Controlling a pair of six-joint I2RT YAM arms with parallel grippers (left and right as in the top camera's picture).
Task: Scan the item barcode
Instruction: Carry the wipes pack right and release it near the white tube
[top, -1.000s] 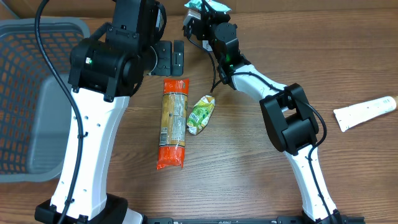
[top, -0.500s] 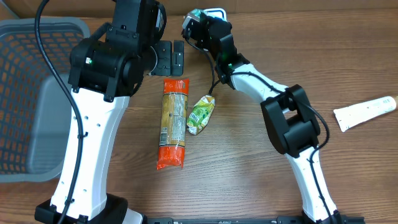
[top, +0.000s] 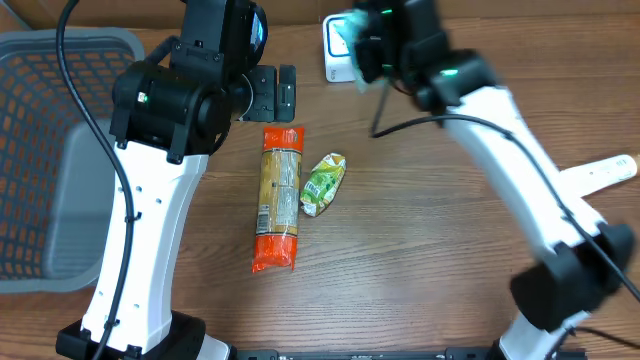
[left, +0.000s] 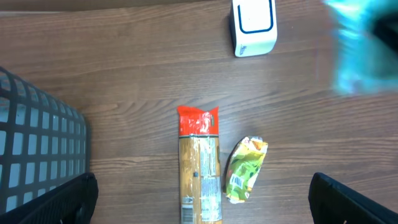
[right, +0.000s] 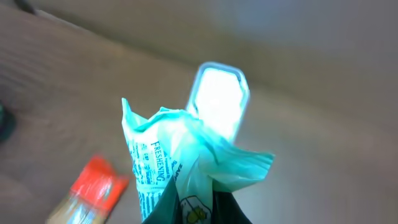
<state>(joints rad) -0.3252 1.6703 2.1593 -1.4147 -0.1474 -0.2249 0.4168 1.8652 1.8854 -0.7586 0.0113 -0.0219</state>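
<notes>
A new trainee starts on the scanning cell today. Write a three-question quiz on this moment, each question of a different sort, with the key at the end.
1. Multiple choice: the left gripper is
A) shut on something
B) open, holding nothing
C) out of view

2. True or false: the green packet lies beside the orange pasta pack, outside the grey basket.

3. Short answer: what is the right gripper shut on, and which device is it close to?

Key
1. B
2. True
3. The teal packet, close to the white scanner.
</notes>
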